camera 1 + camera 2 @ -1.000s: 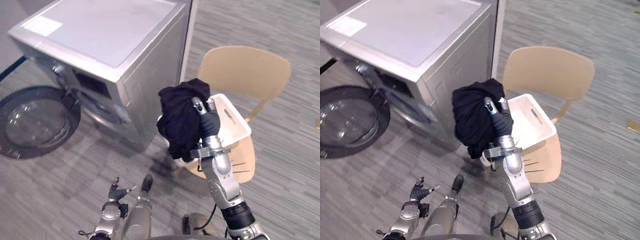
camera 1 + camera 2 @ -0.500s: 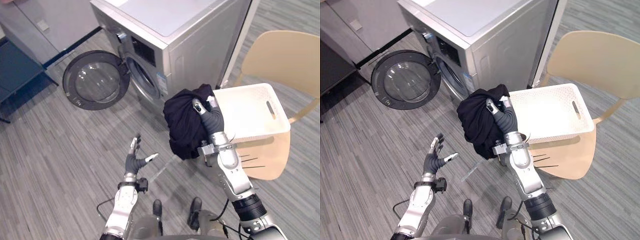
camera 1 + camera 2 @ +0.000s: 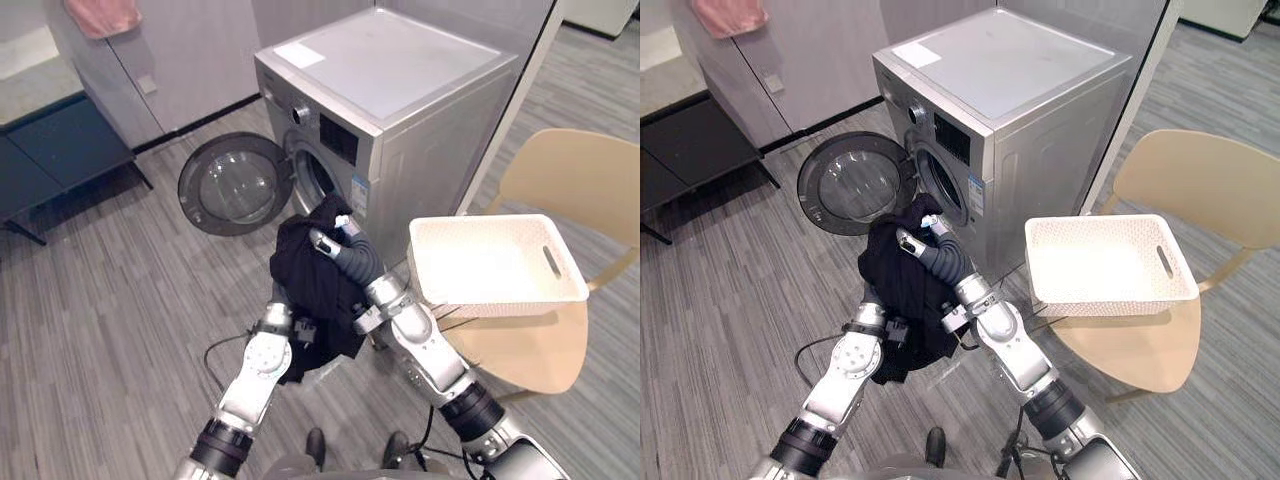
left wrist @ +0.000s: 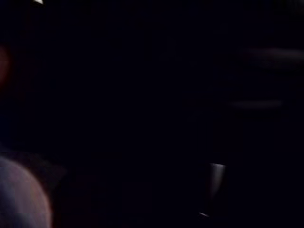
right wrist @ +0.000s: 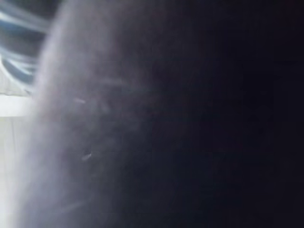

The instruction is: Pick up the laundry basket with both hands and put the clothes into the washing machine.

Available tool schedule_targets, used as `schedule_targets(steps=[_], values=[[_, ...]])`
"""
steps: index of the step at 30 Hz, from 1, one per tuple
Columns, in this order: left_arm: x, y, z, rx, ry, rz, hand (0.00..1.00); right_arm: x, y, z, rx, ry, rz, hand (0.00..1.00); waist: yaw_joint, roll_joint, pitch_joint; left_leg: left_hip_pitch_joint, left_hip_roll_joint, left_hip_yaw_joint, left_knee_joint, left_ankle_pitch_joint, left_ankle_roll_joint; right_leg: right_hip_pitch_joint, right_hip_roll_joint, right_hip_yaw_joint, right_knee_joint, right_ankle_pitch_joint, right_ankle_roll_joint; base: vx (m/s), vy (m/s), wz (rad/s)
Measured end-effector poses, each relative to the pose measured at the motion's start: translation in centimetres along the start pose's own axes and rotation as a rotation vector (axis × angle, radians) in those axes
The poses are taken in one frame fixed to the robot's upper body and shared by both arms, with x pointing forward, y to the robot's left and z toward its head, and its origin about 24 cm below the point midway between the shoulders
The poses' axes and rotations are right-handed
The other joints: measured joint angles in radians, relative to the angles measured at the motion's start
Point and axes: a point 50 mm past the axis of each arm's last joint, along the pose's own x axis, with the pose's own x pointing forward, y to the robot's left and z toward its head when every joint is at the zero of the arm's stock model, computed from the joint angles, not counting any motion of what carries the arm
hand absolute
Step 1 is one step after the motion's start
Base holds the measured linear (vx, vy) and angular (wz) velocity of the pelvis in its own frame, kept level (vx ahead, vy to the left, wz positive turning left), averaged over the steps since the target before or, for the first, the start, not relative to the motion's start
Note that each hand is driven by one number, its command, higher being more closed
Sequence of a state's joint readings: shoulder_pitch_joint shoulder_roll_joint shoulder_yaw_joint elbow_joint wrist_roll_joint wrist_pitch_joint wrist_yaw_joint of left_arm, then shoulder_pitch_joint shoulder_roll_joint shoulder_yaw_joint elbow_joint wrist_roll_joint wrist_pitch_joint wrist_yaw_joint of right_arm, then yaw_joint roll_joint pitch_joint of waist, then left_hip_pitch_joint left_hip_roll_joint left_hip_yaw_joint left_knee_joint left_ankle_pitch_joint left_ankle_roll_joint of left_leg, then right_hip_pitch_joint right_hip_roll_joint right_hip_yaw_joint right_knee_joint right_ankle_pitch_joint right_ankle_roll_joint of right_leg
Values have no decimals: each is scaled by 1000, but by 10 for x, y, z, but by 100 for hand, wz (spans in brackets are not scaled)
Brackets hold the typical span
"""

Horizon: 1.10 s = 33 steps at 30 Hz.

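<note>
1. Black clothes [image 3: 312, 285]: one dark bundle held up at frame centre, just in front of the washing machine [image 3: 400, 110] and below its drum opening [image 3: 316, 180]. Not yet inside.
2. Right hand [image 3: 340, 243]: at the top of the bundle, fingers curled into the cloth and gripping it. Its wrist view gives mostly dark fabric close up.
3. Left hand [image 3: 282, 316]: pushed up under the lower left of the bundle. Fingers are buried in the cloth, so I cannot tell how they are set; its wrist view is dark.
4. Washer door [image 3: 238, 185]: swung fully open to the left of the opening, so the way in looks free.
5. Laundry basket [image 3: 500, 290]: white, sitting on the wooden chair [image 3: 530, 350] at right of frame, well apart from both hands. Its inside looks empty as far as can be seen.
6. Progress, as a judgement: clothes are out of the basket and carried by hand to the machine front. What is left is to push the bundle through the opening and let go. The basket itself is not being carried.
</note>
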State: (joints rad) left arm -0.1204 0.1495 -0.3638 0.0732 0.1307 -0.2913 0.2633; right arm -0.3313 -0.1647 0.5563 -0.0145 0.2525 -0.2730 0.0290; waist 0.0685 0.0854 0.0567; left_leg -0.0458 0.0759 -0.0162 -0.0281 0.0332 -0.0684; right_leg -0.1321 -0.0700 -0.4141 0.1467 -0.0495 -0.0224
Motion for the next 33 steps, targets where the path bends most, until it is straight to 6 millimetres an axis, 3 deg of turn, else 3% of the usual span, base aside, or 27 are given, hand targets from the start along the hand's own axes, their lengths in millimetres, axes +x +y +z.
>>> schedule_targets(steps=[1, 2, 9, 12, 15, 18, 23, 26, 32, 33], values=[[2, -2, -2, 10, 8, -18, 100, 1, 9, -2, 23, 12, 37, 100, 0, -4, -8, 0, 5, -3, 0, 1, -2, 4, 7, 0, -9, 5, -5, -6, -58, -2], [2, -2, -4, 21, 14, -22, 100, 1, 13, -3, 44, 17, 57, 0, 0, -9, -11, -3, 12, -4, 0, 4, -6, 5, 16, 0, -19, 11, -11, -14, -64, -2], [0, -2, -10, 31, 41, -17, 100, 1, 22, -4, 58, 27, 106, 0, 0, -25, -27, -6, 32, -6, -2, 13, -22, 32, 55, 2, -75, 31, -26, -58, -51, -3], [-2, 0, -12, 34, 51, -7, 100, 1, 26, -4, -13, 19, 130, 0, -1, -47, -42, -4, 49, -4, -6, 15, -25, 38, 77, 7, -98, 42, -38, -26, -65, -5], [-7, 0, -16, 30, 74, -4, 100, -4, 22, -5, -81, 24, 113, 0, -1, -51, -45, 3, 56, -4, -7, 17, -29, 38, 84, 8, -100, 44, -41, 4, -25, -3], [-20, 4, -32, 30, 156, 27, 100, -24, 10, -16, -173, 82, 32, 0, -1, -52, -45, 7, 60, 0, -7, 20, -33, 39, 90, 12, -96, 44, -42, 4, -14, -4], [-55, 35, -60, 7, 332, 212, 100, -87, -36, -37, -363, 310, -191, 0, -1, -53, -44, 9, 62, 14, -8, 16, -28, 39, 91, 25, -89, 41, -39, -19, 9, -7], [-74, 50, -70, 3, 404, 288, 100, -115, -51, -43, -426, 414, -259, 0, -3, -55, -43, 11, 63, 16, -9, 16, -27, 38, 91, 27, -89, 41, -39, -5, 4, -2], [-111, 64, -101, 0, 600, 353, 100, -168, -54, -85, -413, 707, -285, 0, -26, -58, -33, -27, 57, -25, -4, 17, -27, 38, 85, -29, -99, 38, -38, -31, 0, 29], [-119, 63, -109, -7, 655, 358, 100, -188, -54, -100, -385, 815, -309, 0, -28, -53, -22, -53, 48, -62, 11, 17, -27, 37, 76, -68, -98, 34, -38, -40, -4, 65]])
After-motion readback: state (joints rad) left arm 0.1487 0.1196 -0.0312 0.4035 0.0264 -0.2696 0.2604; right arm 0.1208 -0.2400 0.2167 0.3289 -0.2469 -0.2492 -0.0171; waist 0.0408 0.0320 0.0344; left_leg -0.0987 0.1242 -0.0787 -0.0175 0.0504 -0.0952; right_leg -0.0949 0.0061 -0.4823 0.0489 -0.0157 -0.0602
